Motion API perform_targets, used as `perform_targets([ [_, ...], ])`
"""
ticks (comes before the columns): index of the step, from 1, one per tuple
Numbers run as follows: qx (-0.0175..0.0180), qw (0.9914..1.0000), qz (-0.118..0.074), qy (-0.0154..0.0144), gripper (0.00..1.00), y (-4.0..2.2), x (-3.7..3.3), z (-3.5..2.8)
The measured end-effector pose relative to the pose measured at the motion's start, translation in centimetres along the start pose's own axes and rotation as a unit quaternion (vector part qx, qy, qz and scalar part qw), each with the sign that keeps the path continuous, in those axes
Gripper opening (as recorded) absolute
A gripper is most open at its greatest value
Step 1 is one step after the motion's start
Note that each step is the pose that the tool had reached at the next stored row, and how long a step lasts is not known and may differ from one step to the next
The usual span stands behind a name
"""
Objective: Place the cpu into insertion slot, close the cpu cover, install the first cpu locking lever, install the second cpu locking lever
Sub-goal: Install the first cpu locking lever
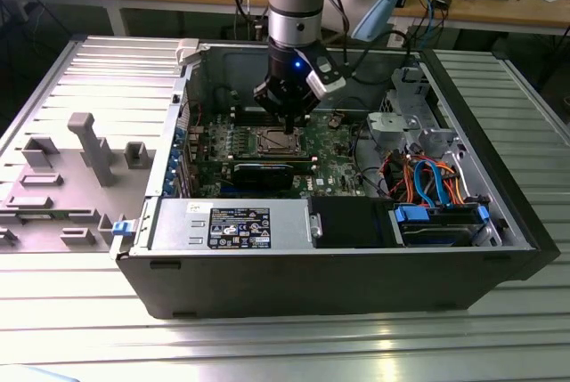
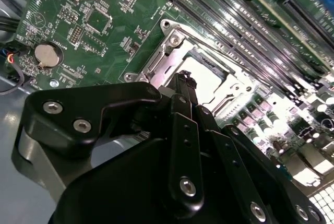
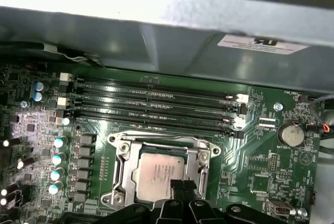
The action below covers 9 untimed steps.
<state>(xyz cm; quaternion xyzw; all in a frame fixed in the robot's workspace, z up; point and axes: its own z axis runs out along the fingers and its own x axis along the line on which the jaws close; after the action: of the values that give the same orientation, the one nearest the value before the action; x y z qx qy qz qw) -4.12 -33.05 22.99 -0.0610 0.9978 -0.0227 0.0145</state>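
Silvery and pale, the small square cpu (image 3: 160,176) lies flat inside the metal-framed insertion slot (image 3: 121,157) on the green motherboard (image 3: 263,166), and the thin silvery cpu cover (image 3: 198,157) lies down around it, the chip's face showing through its central window. The black gripper (image 3: 180,186) hangs straight over this socket in the open computer case (image 1: 356,288); in both wrist views its fingertips (image 2: 183,80) are pressed together into one narrow tip at the edge of the chip, holding nothing, and the tip seems to touch the frame, though I cannot tell for sure. The long black memory slots (image 3: 156,101) run just beside the socket. A round silver coin battery (image 3: 290,134) sits well apart from it.
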Motion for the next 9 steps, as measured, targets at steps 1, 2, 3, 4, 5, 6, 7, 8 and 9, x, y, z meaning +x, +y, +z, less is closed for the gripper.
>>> perform_targets([
  [1, 0.0009, 1.0, 0.0, 0.0001, 0.11, -0.02, 0.0, -0.08],
  [2, 0.0027, 1.0, 0.0, 0.0003, 0.11, -0.08, -0.02, -0.23],
  [3, 0.0055, 0.99998, 0.0, 0.0007, 0.11, -0.15, -0.02, -0.42],
  [4, 0.0066, 0.99998, 0.0, 0.0008, 0.11, -0.18, -0.03, -0.53],
  [5, 0.007, 0.99998, 0.0, 0.0009, 0.11, -0.19, -0.03, -0.65],
  [6, 0.0072, 0.99997, 0.0, 0.0009, 0.11, -0.2, -0.03, -0.75],
  [7, 0.0074, 0.99997, 0.0, 0.0009, 0.11, -0.21, -0.04, -0.82],
  [8, 0.0074, 0.99997, 0.0, 0.0009, 0.11, -0.2, -0.04, -0.85],
  [9, 0.0074, 0.99997, 0.0, 0.0008, 0.11, -0.2, -0.04, -0.85],
])
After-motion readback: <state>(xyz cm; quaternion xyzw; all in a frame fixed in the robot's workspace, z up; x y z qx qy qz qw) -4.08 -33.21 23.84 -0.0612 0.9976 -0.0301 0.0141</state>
